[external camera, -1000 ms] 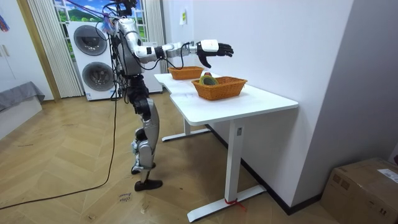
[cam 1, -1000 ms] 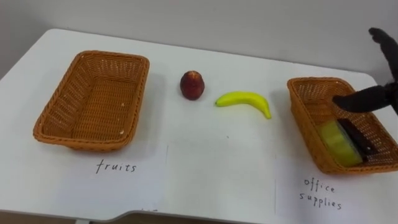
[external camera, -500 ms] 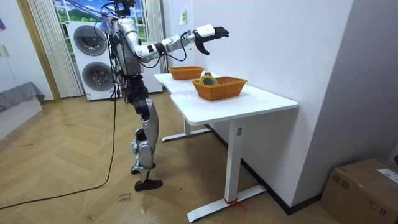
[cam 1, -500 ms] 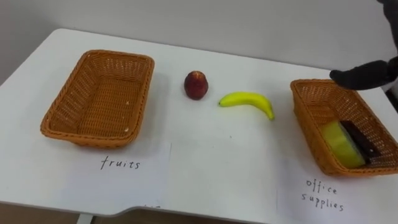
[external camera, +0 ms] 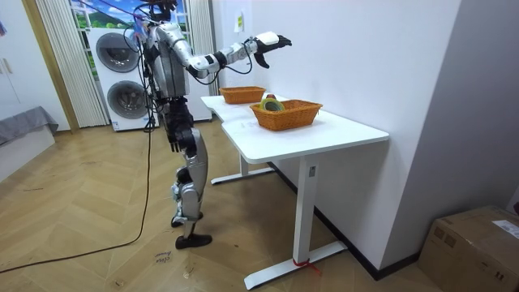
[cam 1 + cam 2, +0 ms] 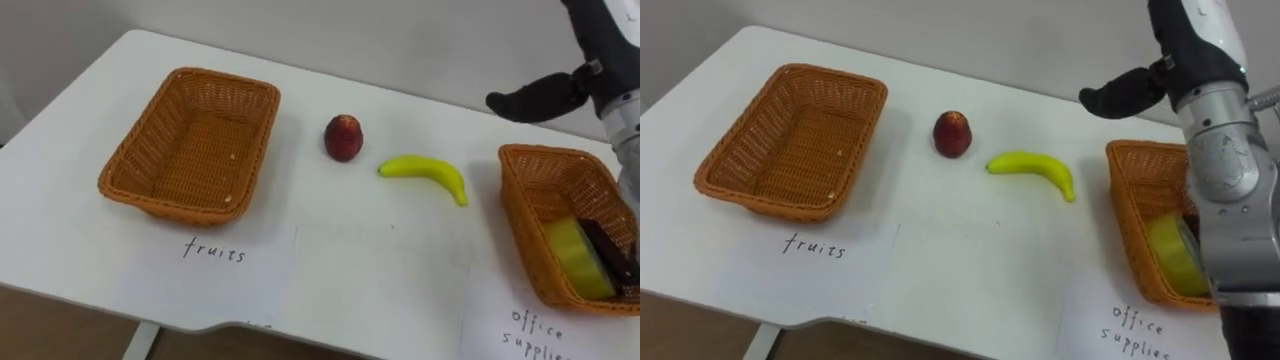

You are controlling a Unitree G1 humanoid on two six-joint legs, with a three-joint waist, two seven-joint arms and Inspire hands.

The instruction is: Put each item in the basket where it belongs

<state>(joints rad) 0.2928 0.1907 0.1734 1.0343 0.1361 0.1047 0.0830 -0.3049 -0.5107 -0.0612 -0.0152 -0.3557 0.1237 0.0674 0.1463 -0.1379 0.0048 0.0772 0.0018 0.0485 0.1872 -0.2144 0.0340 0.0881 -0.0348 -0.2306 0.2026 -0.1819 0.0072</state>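
The white table (image 6: pixel 380 290) carries everything, and we judge the job about half done. The supplies are in, but the fruit is not yet sorted. The fruit basket (image 6: pixel 190 140) sits toward the table's left end, empty, with a paper label at the front edge below it. The supplies basket (image 6: pixel 558 185) sits at the right end.

Our right hand (image 6: pixel 545 95) hangs in the air over the far right corner, above that basket's far rim. Its fingers are loosely spread and it holds nothing.

The banana (image 6: pixel 425 168) lies in the middle of the table toward the far edge, its right tip near the supplies basket's left rim. The red fruit (image 6: pixel 343 137) stands just left of it, apart from it and nearer the fruit basket. In the supplies basket lie a roll of yellow tape (image 6: pixel 575 255) and a dark flat thing (image 6: pixel 610 255), side by side against its near wall.

We expect the next move is to lower the hand onto the banana, the nearer fruit. The hand should close round its middle and carry it left over the fruit basket's wall. The table is bare between the baskets along the front edge. The supplies basket's rim beside the banana's tip is the one thing to keep clear of.
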